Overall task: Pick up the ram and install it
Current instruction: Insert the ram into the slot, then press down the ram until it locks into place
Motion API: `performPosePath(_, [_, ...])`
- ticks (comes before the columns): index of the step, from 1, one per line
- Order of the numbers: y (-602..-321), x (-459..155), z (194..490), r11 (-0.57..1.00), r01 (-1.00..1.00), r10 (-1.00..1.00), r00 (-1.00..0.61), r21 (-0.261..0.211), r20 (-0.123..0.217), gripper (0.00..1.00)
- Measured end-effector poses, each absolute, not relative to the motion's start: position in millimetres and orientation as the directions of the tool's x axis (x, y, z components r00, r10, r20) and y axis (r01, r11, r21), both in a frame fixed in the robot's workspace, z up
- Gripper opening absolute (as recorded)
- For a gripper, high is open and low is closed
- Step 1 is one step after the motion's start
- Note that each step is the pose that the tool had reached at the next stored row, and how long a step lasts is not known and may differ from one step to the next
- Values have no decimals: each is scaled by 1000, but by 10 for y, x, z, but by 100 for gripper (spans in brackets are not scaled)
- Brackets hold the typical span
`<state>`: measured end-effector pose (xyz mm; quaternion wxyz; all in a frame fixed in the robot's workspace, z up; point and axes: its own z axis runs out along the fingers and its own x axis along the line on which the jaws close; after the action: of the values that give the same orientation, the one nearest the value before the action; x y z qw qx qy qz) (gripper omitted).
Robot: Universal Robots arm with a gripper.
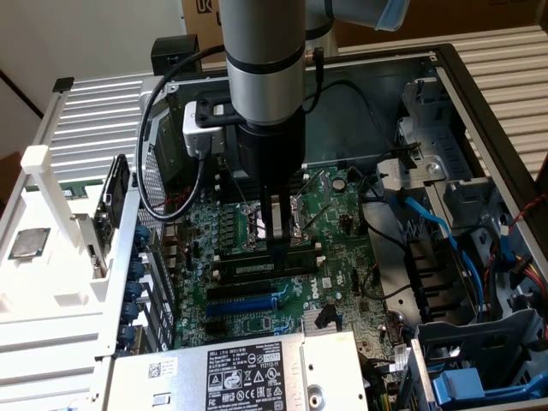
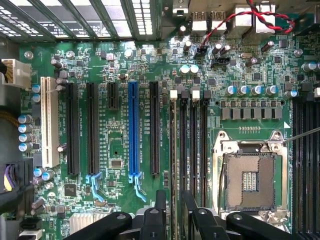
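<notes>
The ram [image 1: 248, 269] stands on edge in one of the long memory slots on the green motherboard [image 1: 334, 282], beside the processor socket. In the wrist view it is a thin edge-on line [image 2: 173, 145] in the slot nearest the black expansion slots. My gripper [image 1: 278, 250] hangs straight down over that slot. Its black fingers [image 2: 160, 207] stand apart on either side of the ram's edge, so the gripper [image 2: 174, 206] is open. I cannot tell whether a finger still touches the stick.
The empty processor socket [image 2: 249, 181] lies next to the memory slots. A blue expansion slot [image 2: 133, 130] and black ones run parallel. A silver processor chip [image 1: 27, 243] rests on the white stand outside the case. The power supply [image 1: 231, 372], blue cables [image 1: 445, 231] and drive cage [image 1: 479, 360] crowd the case.
</notes>
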<state>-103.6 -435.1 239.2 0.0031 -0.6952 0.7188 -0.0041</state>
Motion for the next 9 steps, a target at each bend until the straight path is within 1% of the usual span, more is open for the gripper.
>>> performPosePath(9, [-4351,-1039,2410,33,-999,-999,-33,-10,1,27])
